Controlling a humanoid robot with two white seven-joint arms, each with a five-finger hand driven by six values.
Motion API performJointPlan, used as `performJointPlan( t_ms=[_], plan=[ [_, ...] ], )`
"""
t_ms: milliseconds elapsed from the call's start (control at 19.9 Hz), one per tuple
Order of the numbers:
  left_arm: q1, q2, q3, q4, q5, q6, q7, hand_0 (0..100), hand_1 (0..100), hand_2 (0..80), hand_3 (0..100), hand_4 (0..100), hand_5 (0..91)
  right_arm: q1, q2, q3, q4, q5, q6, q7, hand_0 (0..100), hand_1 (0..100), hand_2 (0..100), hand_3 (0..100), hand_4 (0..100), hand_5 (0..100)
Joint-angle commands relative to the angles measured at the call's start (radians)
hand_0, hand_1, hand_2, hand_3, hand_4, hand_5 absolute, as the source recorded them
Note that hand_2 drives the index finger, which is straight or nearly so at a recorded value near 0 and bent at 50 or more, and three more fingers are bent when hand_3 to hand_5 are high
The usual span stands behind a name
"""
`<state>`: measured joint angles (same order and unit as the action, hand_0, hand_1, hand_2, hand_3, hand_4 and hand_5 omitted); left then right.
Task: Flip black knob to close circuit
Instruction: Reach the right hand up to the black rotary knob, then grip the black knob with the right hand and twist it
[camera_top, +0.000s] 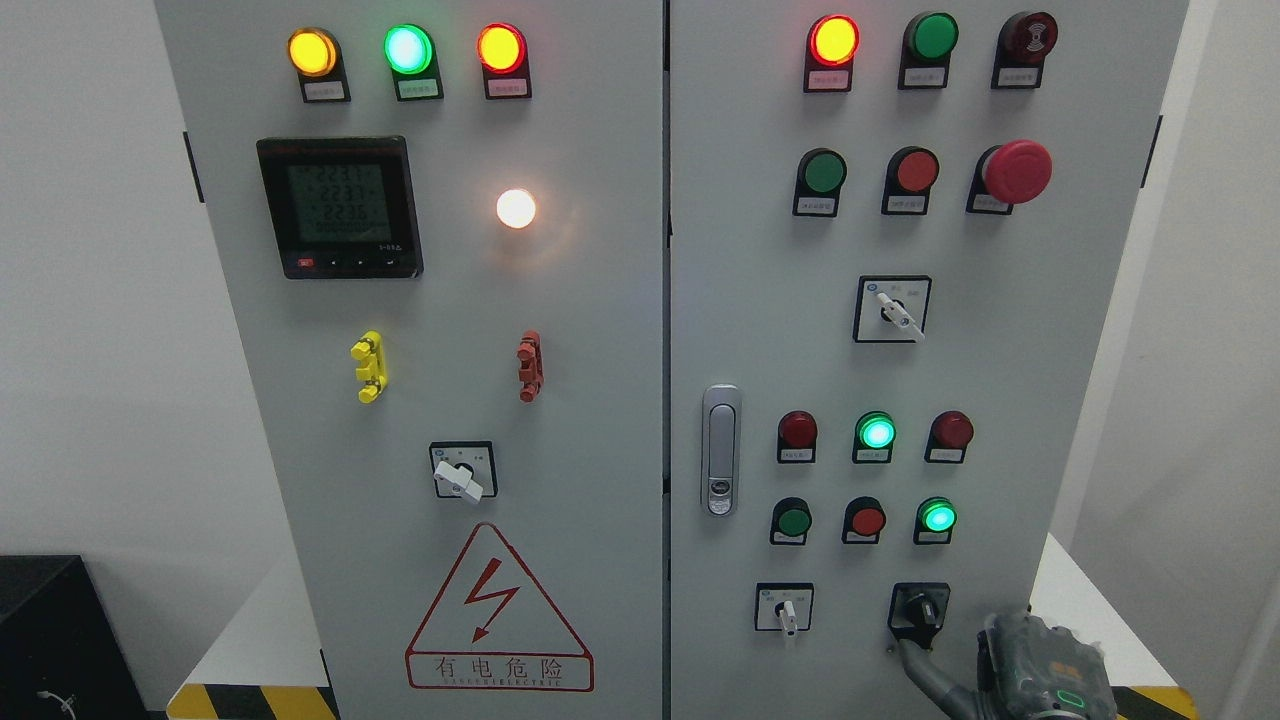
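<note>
Right hand (1035, 665) at black knob (921, 608), lower right of cabinet door (1000, 380).
I see one grey finger (915, 660) reaching up to just below the knob; whether the fingers grasp it, I cannot tell.

A pale wall (90, 300) is running behind on the left, and another plain wall (1200, 400) is showing on the right. A white platform (255, 630) is lying along the bottom, its front edge carrying yellow-and-black hazard striping (250, 700). A black box (50, 630) is sitting in the lower left corner. Even, soft light is falling across the room.
</note>
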<state>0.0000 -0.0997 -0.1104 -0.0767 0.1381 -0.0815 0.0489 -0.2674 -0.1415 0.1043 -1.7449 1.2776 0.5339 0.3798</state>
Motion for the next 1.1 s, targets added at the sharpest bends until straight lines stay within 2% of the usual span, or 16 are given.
performJointPlan(
  t_ms=[0, 301, 1053],
  plan=[
    [0.02, 0.0, 0.0, 0.0, 0.0, 0.0, 0.0, 12, 56, 0.0, 0, 0, 0.0, -0.01, 0.002, -0.005, 0.021, -0.001, 0.005, 0.001, 3, 5, 92, 100, 86, 86],
    [0.02, 0.0, 0.0, 0.0, 0.0, 0.0, 0.0, 12, 56, 0.0, 0, 0, 0.0, -0.038, 0.002, -0.005, 0.05, -0.003, 0.006, 0.001, 3, 5, 93, 100, 86, 87],
    [0.02, 0.0, 0.0, 0.0, 0.0, 0.0, 0.0, 12, 56, 0.0, 0, 0, 0.0, -0.032, -0.018, -0.008, 0.047, -0.009, 0.012, 0.001, 4, 6, 93, 100, 87, 87]
  ],
)
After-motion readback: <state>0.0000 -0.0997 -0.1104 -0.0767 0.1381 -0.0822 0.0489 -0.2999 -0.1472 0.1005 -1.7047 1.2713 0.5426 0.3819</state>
